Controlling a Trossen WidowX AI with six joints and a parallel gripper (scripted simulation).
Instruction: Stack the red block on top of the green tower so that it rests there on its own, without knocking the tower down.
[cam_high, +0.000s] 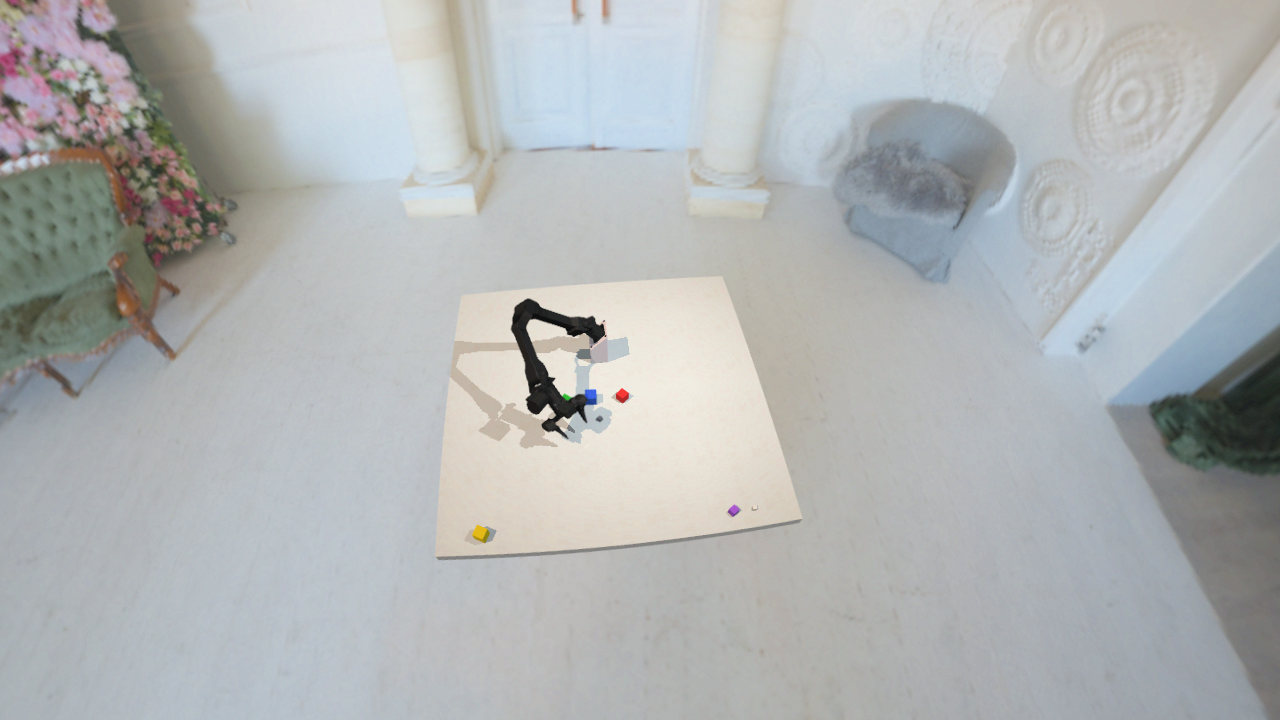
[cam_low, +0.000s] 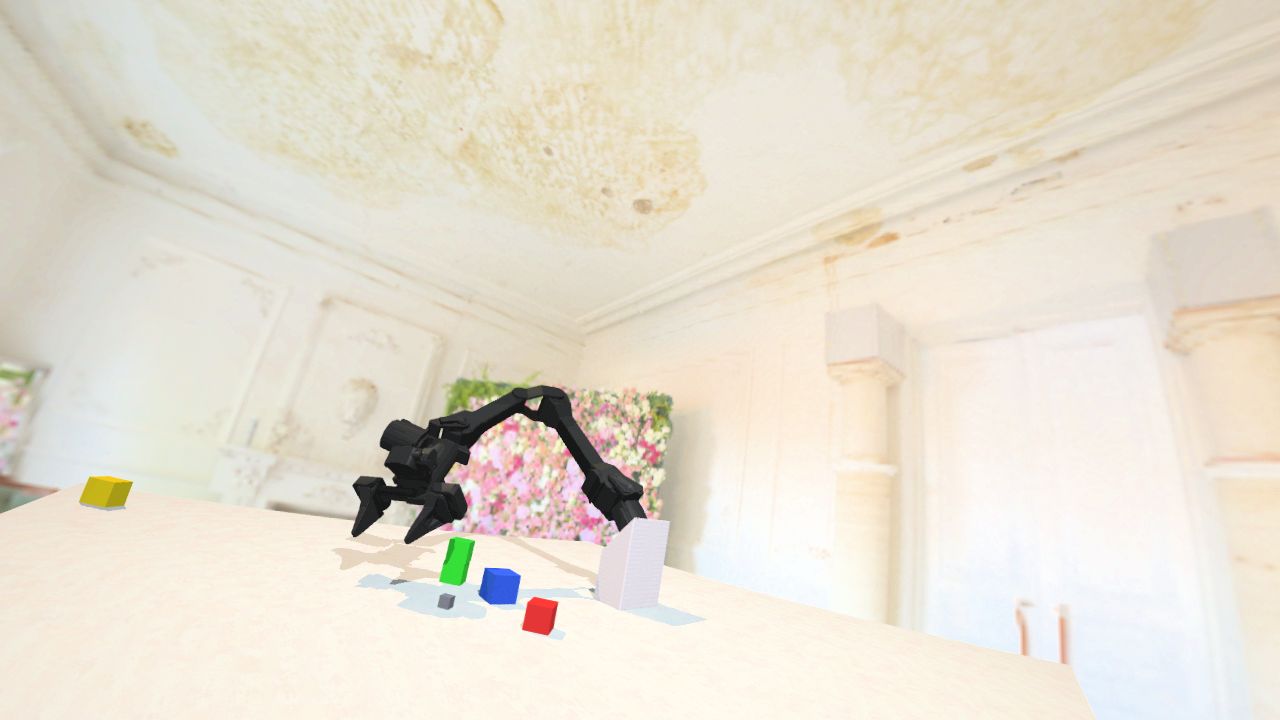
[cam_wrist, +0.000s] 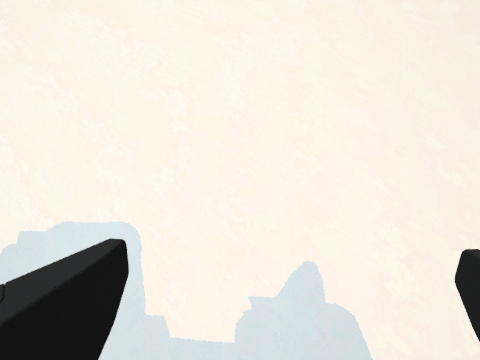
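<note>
The red block (cam_high: 622, 395) (cam_low: 539, 616) sits on the table, to the right of the blue block. The green tower (cam_high: 566, 397) (cam_low: 457, 562) stands upright on the other side of the blue block; in the top view the arm hides most of it. My gripper (cam_high: 576, 428) (cam_low: 383, 538) (cam_wrist: 298, 263) is wide open and empty, with its fingers pointing down above the table, beyond the green tower from the red block. The wrist view shows only table surface and shadows between and around the fingers; neither red block nor tower is in it.
The blue block (cam_high: 590, 395) (cam_low: 500, 586) sits between tower and red block. A small grey cube (cam_high: 599, 419) (cam_low: 445, 601) lies near them. A yellow block (cam_high: 480, 533) (cam_low: 105, 491), a purple block (cam_high: 733, 510) and a tiny white cube (cam_high: 754, 507) lie near the table's edge.
</note>
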